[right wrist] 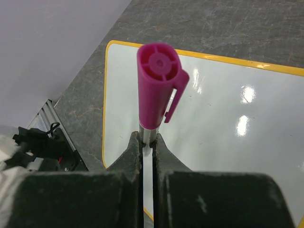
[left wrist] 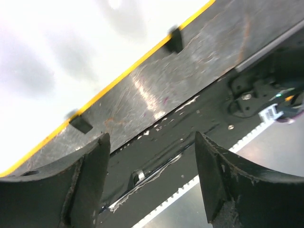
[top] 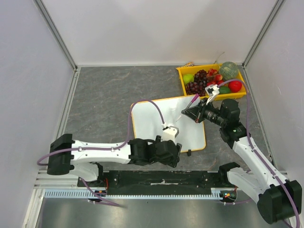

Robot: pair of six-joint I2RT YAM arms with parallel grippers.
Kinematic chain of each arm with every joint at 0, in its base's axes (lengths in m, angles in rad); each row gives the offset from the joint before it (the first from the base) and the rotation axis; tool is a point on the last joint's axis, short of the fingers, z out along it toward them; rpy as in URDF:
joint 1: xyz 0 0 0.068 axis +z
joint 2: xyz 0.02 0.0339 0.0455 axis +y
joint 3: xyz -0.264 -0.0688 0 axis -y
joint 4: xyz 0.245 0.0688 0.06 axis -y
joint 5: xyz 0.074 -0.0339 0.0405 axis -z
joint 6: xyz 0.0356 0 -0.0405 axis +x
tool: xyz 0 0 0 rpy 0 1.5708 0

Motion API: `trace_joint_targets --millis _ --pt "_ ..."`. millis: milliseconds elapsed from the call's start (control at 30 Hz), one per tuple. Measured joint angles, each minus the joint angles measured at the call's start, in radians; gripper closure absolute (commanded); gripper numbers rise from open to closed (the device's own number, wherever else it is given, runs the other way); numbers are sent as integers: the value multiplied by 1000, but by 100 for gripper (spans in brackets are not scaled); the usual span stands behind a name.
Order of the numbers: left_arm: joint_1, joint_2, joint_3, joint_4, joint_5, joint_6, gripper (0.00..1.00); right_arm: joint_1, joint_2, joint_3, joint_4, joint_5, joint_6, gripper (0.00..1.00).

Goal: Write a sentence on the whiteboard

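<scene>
Right end effector (right wrist: 146, 142) clamping one marker (right wrist: 159, 85), left end effector (left wrist: 152, 156) wide, empty, one whiteboard (top: 152, 118), two clips (left wrist: 175, 39)

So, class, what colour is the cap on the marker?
Magenta; the cap shows best in the right wrist view.

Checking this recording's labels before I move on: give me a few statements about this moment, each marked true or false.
1. The right gripper is shut on a marker with a magenta cap. True.
2. The left gripper is clamped on the whiteboard edge. False: it is open and holds nothing, hanging by the board's near edge.
3. A sentence is written across the whiteboard. False: no writing shows on the board in any view.
4. A yellow tray holding fruit sits at the far right of the table, beyond the whiteboard. True.
</scene>
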Motion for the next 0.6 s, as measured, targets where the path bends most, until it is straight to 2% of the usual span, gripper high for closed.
trace_joint_targets --millis 133,233,600 --pt "25 -66 38 23 -5 103 19 -1 -18 0 -27 15 -14 100" --pt "85 -121 37 45 32 165 19 -1 -32 0 -51 26 -26 100" --pt "497 -410 -125 164 294 255 15 -1 -43 0 -88 47 -48 100"
